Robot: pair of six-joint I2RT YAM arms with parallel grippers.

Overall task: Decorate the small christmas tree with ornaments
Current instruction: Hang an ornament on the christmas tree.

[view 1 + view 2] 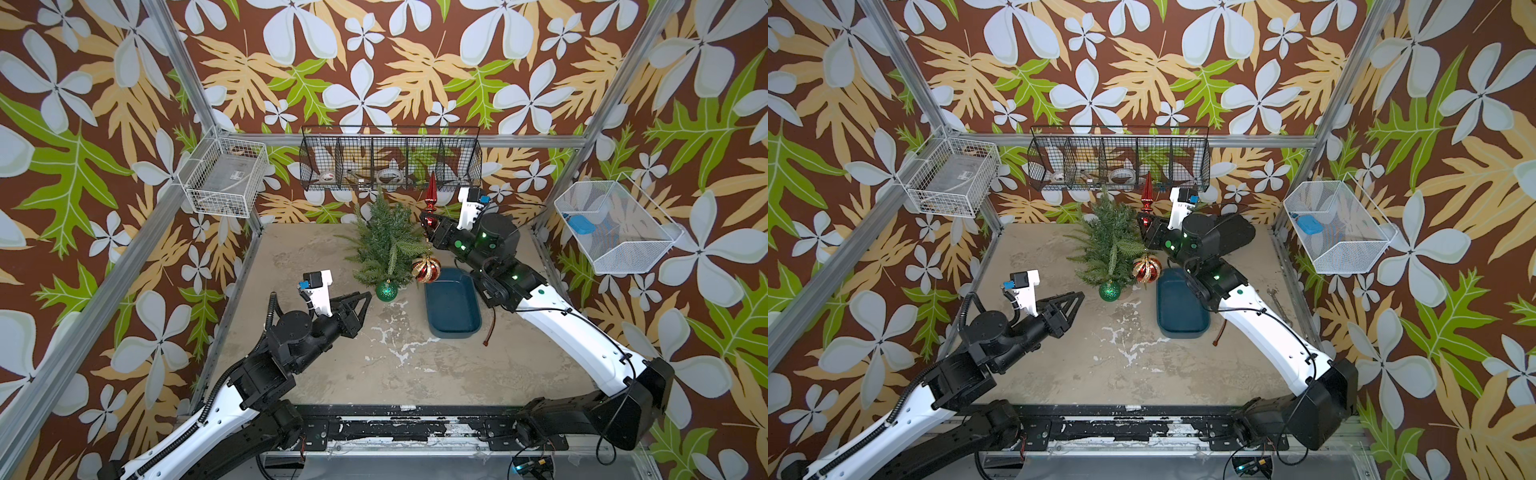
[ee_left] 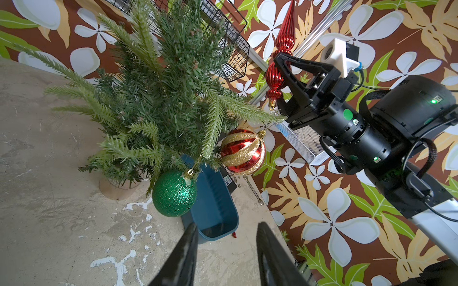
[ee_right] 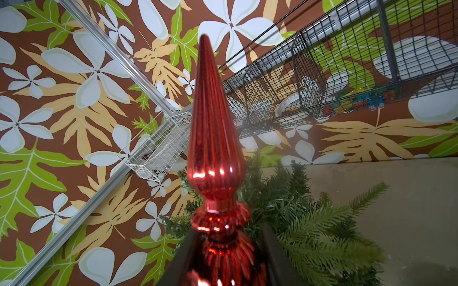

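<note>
We judge the last ornament is in hand: the right pincer [image 1: 428,226] is clamped on the dark red drop [image 1: 431,191], just right of the small christmas tree [image 1: 382,241], above the counter [image 1: 332,374]. Its long axis stands nearly upright, tip up, cap down, so next its cap end must meet a branch tip. The left pincer [image 1: 365,298] is apart and empty.

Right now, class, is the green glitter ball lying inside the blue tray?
No, the green glitter ball hangs from a branch of the small christmas tree, outside the blue tray.
</note>
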